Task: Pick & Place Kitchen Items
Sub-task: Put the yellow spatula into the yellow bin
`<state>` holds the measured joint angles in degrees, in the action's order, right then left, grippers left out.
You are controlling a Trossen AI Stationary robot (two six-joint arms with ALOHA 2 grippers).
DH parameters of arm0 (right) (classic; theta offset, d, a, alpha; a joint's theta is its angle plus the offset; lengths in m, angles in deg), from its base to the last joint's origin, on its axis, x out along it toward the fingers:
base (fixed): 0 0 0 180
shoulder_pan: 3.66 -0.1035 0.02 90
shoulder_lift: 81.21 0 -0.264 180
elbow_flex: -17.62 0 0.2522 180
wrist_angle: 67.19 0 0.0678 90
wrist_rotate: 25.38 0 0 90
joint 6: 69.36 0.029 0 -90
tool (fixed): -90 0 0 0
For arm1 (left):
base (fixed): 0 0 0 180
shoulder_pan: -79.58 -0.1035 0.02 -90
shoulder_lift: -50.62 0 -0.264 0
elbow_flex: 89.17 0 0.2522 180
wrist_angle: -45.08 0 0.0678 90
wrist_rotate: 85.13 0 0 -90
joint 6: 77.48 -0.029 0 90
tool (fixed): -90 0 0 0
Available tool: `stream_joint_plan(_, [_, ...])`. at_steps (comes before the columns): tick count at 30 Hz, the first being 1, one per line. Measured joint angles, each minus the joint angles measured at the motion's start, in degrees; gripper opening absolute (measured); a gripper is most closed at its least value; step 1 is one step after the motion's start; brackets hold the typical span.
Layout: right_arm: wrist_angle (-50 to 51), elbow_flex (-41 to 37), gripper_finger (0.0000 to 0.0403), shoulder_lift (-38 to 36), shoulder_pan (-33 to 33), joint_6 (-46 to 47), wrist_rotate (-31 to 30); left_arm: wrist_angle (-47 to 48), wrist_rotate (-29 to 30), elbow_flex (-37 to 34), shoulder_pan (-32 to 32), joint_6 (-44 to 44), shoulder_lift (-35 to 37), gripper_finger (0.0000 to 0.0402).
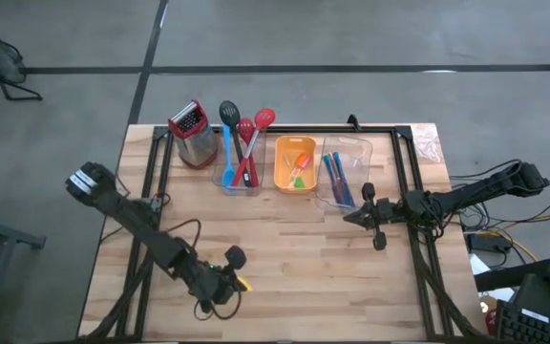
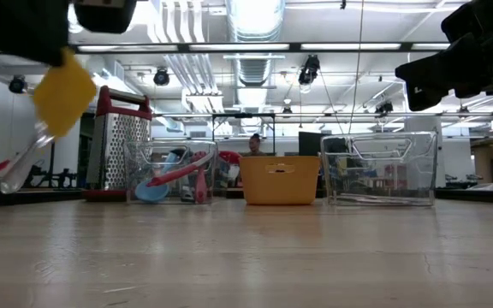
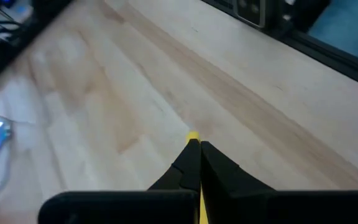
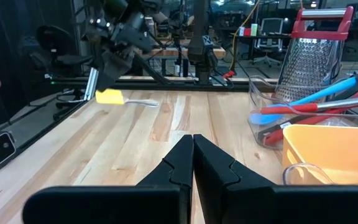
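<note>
- High view: left gripper [image 1: 234, 283] near the bench's front edge, clamped on a yellow-headed utensil [image 1: 244, 284].
- Low view: utensil [image 2: 61, 96] lifted above the bench [image 2: 246, 257].
- Right wrist view: right gripper [image 4: 192, 163] closed, empty, beside orange tray [image 4: 331, 152].

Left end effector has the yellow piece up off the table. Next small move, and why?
Probably carry it toward the orange tray: the left end effector is shut on the yellow-headed utensil, lifted near the table's front edge, and the bins sit along the far side.
</note>
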<state>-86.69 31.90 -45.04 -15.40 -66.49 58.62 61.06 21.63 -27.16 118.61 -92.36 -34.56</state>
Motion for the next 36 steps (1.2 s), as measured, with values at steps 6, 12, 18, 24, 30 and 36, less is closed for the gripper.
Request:
stream_joint_plan(6, [0.0, 0.0, 0.0008, 0.0, 0.0, 0.0, 0.0, -1.2, -0.1, 0.1, -4.3, -4.6, 3.8, 0.0000])
stream_joint_plan(12, [0.0, 0.0, 0.0008, 0.0, 0.0, 0.1, 0.0, -8.0, 0.2, 0.1, -12.2, -8.6, 5.2, 0.0000])
stream_joint_plan(18, [0.0, 0.0, 0.0008, 0.0, 0.0, 0.0, 0.0, -11.9, 0.3, 2.0, -23.3, -4.7, 5.6, 0.0000])
stream_joint_plan(24, [0.0, 0.0, 0.0008, 0.0, 0.0, 0.0, 0.0, -16.1, -7.5, 5.3, -35.7, 1.1, 5.5, 0.0000])
stream_joint_plan(30, [0.0, 0.0, 0.0008, 0.0, 0.0, 0.1, 0.0, -22.6, -13.4, 10.1, -49.1, 14.9, 4.4, 0.0000])
stream_joint_plan(36, [0.0, 0.0, 0.0008, 0.0, 0.0, 0.0, 0.0, -27.7, -15.9, 14.5, -57.9, 27.1, -1.7, 0.0000])
